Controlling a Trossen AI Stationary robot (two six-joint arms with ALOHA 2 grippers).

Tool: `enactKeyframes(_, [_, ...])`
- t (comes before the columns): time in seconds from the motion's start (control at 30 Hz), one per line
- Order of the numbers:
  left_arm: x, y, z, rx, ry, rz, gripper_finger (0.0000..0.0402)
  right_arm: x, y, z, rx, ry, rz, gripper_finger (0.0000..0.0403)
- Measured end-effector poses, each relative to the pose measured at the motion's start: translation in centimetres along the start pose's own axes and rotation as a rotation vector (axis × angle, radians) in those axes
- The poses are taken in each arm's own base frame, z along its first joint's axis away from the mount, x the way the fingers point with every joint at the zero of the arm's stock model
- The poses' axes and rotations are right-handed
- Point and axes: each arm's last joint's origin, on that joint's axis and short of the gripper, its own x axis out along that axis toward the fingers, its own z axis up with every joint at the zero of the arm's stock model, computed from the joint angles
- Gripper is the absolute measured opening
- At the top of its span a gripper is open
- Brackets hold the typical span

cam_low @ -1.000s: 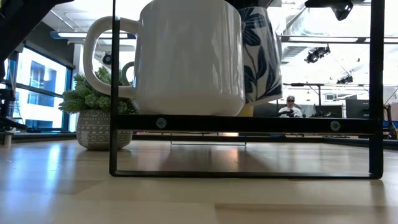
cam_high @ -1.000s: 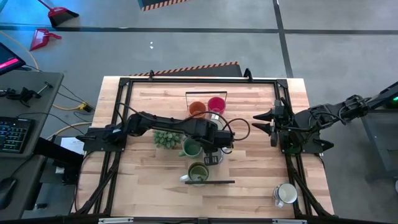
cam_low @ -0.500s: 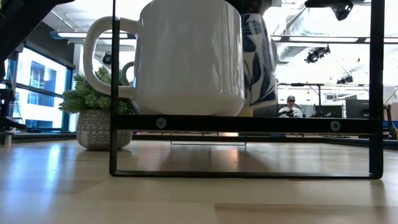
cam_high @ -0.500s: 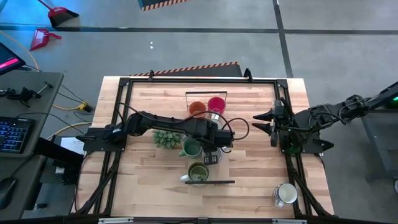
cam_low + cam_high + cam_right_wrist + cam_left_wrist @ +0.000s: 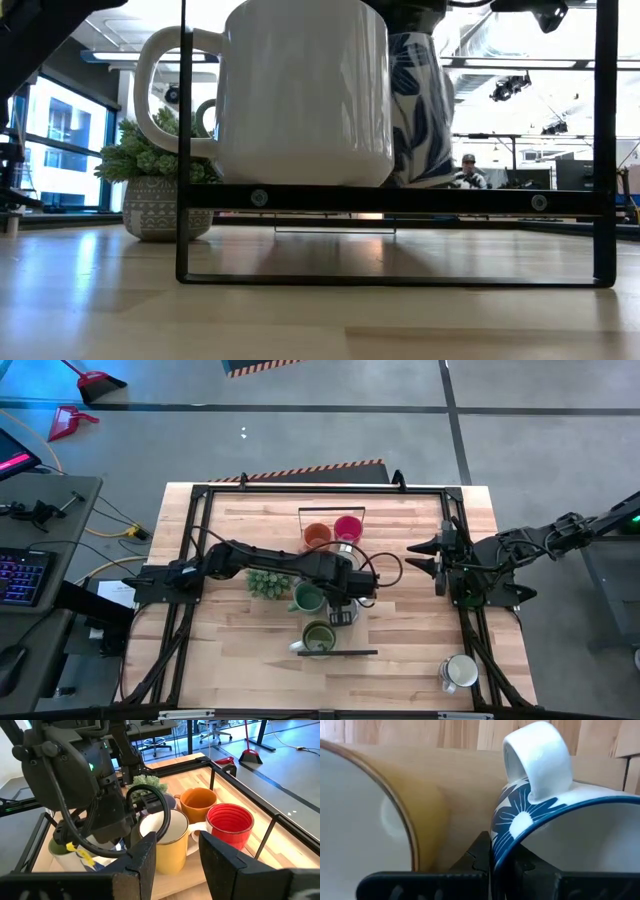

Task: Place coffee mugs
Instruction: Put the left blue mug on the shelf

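Left gripper (image 5: 343, 612): at table centre, pinched tight on the rim of the blue-flowered mug (image 5: 545, 827), handle pointing away from the wrist.
Neighbours: yellow mug (image 5: 162, 840) just beside it; teal-green mug (image 5: 307, 597) at 9 o'clock; olive mug (image 5: 318, 637) at 7.
Back row: orange mug (image 5: 317, 535) and pink-red mug (image 5: 347, 528) at 12.
Right gripper (image 5: 432, 560): fingers spread, nothing between them, waiting at 3 o'clock by the table (image 5: 400, 660) edge.
Open room: bare wood towards 4 o'clock, a white mug (image 5: 461, 672) at that corner.
Hidden: big white mug (image 5: 290, 95) fills the low view, covering most of the carried one.
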Motion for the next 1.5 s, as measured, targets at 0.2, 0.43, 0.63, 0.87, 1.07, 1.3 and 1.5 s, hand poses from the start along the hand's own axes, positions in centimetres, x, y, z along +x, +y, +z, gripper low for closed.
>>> enactKeyframes(0.2, [0.0, 0.0, 0.1, -0.007, -0.007, 0.003, 0.0008, 0.0, 0.0, 0.0, -0.002, 0.003, -0.001, 0.0129])
enactKeyframes(0.43, [-0.1, 0.1, 0.2, -0.011, -0.015, 0.006, 0.0039, 0.0, 0.0, 0.0, -0.002, 0.004, -0.001, 0.0129])
enactKeyframes(0.63, [-0.1, 0.1, 0.2, -0.013, -0.017, 0.0, 0.0049, 0.0, 0.0, -0.1, -0.005, 0.009, -0.003, 0.0129])
enactKeyframes(0.87, [-0.1, 0.1, 0.4, -0.014, -0.024, -0.056, 0.0064, 0.0, -0.1, -0.2, -0.01, 0.017, -0.002, 0.0129])
enactKeyframes(1.07, [-0.3, 0.2, 0.4, -0.009, -0.033, -0.048, 0.0092, 0.0, 0.0, -0.3, -0.012, 0.032, 0.009, 0.0129])
enactKeyframes(1.3, [-1.4, 0.8, 0.5, -0.02, -0.059, -0.049, 0.0119, 0.0, -0.1, -0.4, -0.02, 0.047, 0.011, 0.0129])
enactKeyframes(1.5, [-3.9, 1.1, 0.5, -0.026, -0.14, -0.065, 0.0125, 0.0, -0.1, -0.5, -0.021, 0.048, 0.011, 0.0129])
